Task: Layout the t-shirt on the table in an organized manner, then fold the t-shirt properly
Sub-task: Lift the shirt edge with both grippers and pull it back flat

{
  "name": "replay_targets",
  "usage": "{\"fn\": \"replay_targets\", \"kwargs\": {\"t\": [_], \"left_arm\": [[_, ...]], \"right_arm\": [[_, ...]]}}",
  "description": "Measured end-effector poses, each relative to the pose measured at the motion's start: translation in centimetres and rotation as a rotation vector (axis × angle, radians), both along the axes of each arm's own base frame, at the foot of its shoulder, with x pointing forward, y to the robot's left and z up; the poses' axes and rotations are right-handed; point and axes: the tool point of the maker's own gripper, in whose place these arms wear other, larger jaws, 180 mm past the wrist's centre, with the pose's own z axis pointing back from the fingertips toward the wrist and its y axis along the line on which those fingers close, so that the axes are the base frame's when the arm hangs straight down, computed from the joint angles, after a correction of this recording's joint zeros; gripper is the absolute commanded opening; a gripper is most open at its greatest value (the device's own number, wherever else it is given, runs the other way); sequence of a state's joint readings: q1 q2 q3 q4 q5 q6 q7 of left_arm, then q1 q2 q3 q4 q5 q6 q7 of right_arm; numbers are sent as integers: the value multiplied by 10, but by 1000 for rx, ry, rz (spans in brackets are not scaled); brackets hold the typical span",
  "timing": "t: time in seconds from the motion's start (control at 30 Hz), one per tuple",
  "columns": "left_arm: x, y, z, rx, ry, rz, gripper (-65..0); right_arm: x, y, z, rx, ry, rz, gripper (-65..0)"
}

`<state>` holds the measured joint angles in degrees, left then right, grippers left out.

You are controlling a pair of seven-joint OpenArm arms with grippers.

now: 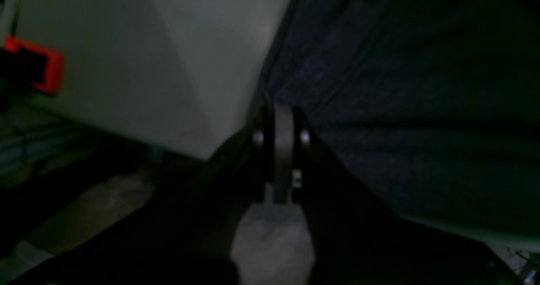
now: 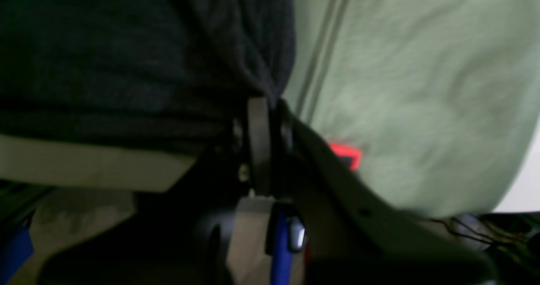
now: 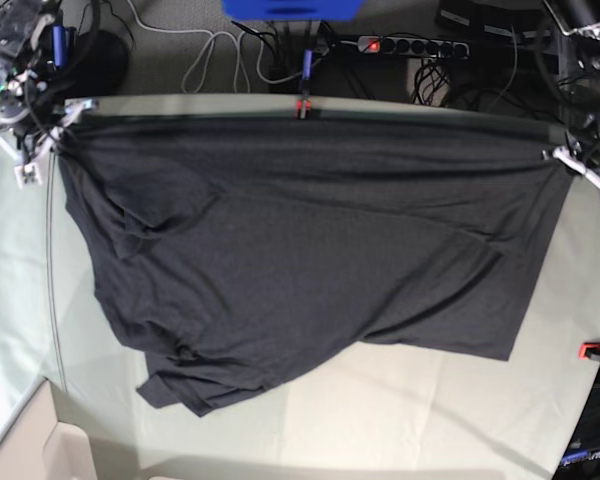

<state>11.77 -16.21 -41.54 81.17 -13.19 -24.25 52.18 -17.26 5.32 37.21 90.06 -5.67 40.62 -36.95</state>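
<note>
left gripper (image 1: 282, 120): clamped on t-shirt (image 3: 310, 260) corner | right gripper (image 2: 263, 116): clamped on opposite corner | t-shirt: stretched across table (image 3: 400, 400)

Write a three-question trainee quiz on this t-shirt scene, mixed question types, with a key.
1. True or false: the t-shirt lies in a crumpled heap at the middle of the table.
2. Multiple choice: the left gripper and right gripper are A) open above the cloth, B) each shut on a far corner of the shirt, C) resting off the table.
3. Short answer: which face of the shirt shows in the base view?

Key:
1. False; it is spread wide, stretched along the far edge.
2. B.
3. A plain black face; no print is visible.
</note>
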Motion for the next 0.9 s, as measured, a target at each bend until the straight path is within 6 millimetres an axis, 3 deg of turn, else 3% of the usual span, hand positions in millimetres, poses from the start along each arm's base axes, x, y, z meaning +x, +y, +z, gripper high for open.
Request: {"fn": "replay_targets", "kwargs": {"t": [0.13,0.43,0.53,0.63,0.73,0.9], "left_arm": [[-17,1,-14,-12,34,12,-650],[-16,1,-13,-12,24,12,-650],[-14,0,-12,-12,19,11,-647],[-13,0,-12,-10,18,10,-590],[-11,2,-9,-2,11,6,-491],[-9,10,2,20,-9,19,-356]], "right_arm": [[-11,7,-6,17,8,-5,-650],[-16,0,-4,11,-1,-32,-650],[-14,0,-3,12,-4,-32,-590],[-14,-1,-3,8,-2,-31,-472],[-17,-8,-1,-1,-2,-47,-370],[-37,-52,16,-53,-44,-213,-326]]}}
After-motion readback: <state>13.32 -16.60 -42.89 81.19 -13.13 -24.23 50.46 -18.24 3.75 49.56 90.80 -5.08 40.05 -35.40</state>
